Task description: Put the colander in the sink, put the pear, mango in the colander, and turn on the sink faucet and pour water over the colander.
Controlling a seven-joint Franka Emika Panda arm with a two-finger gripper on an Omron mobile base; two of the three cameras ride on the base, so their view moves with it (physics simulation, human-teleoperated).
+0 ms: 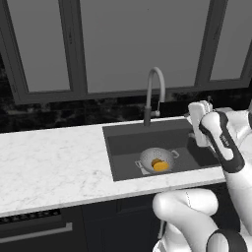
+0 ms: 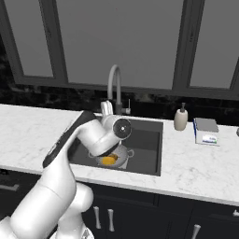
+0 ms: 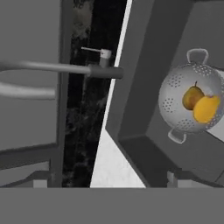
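Colander (image 3: 193,97) sitting on the floor of the sink (image 1: 129,143), handles out to either side, with the pear (image 3: 191,97) and the mango (image 3: 206,109) inside it, touching each other. Sorted, then, judging by that: bowl placed, both pieces of fruit loaded; only the water step left. Faucet (image 1: 154,93) standing at the back edge of the basin, arched toward the front, no stream visible from the spout. Small lever (image 3: 95,51) sticking out near the base of the stem, seen in the hand view alongside the dark lower part. Gripper (image 1: 200,123) raised over the right side of the basin, jaws spread wide and holding nothing. Next move, by the look of it: bringing the fingers across to that lever, pushing it to start the flow, then swinging the spout if needed so the stream lands in the bowl. Further out, a soap bottle (image 2: 180,118) and a small box (image 2: 206,131) on the marble counter (image 1: 49,157) to the right.
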